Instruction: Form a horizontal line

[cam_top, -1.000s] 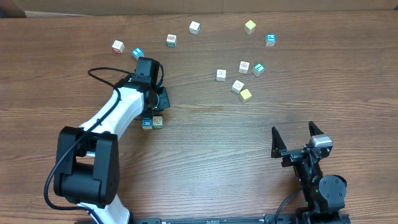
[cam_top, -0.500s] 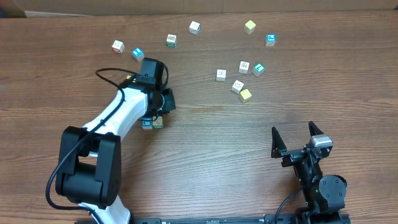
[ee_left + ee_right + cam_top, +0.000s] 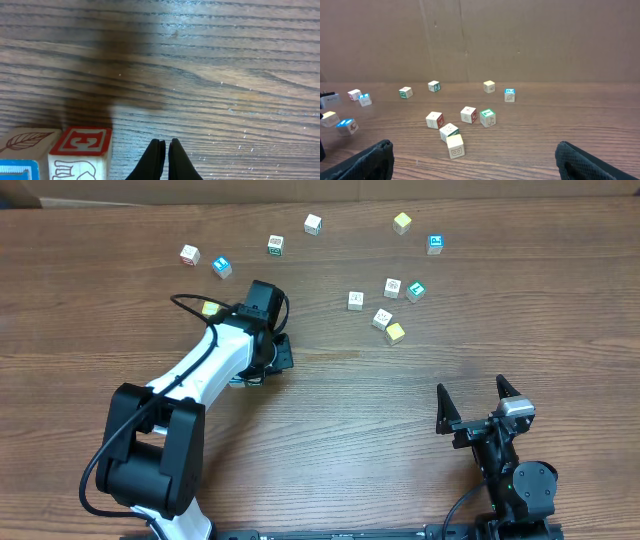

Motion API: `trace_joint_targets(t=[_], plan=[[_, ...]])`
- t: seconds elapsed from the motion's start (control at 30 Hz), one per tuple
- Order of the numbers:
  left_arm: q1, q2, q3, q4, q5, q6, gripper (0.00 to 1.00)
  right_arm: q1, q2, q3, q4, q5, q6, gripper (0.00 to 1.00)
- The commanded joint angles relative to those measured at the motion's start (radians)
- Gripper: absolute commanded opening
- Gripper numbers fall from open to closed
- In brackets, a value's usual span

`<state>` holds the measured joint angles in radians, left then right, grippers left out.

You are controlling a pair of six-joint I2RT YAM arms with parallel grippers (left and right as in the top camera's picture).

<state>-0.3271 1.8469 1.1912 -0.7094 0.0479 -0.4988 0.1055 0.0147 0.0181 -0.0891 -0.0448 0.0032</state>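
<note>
I see my left fingers [image 3: 156, 159] pressed shut on nothing, just right of the row of cubes [image 3: 80, 150] on the desk [image 3: 225, 75] (from overhead, my arm hides most of it). My right fingers [image 3: 441, 408] stand wide open, empty, well apart.

Overhead, in the open: 6 white cubes [image 3: 313, 224], 3 yellow cubes [image 3: 402, 222], 2 blue cubes [image 3: 435, 244], 1 green-faced cube [image 3: 415, 291]. Total 12. More sit under the left arm [image 3: 215, 360], mostly hidden from above. The left wrist view shows 2 there: 1 blue-topped leaf cube [image 3: 25, 142], 1 red-letter cube [image 3: 82, 145]. Arms: 2, counting the right arm [image 3: 520, 480].
</note>
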Motion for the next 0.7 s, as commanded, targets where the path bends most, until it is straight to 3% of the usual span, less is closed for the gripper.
trace_joint_targets(t=[0.0, 0.33, 0.67], plan=[[-0.018, 0.01, 0.029, 0.0, -0.021, 0.005, 0.04, 0.006, -0.012, -0.01, 0.008, 0.005, -0.005, 1.0], [-0.022, 0.01, 0.031, 0.024, 0.031, 0.007, 0.04, 0.006, -0.012, -0.01, 0.008, 0.005, -0.005, 1.0], [-0.027, 0.012, 0.149, -0.108, -0.077, 0.005, 0.04, 0.006, -0.012, -0.01, 0.008, 0.005, -0.005, 1.0]])
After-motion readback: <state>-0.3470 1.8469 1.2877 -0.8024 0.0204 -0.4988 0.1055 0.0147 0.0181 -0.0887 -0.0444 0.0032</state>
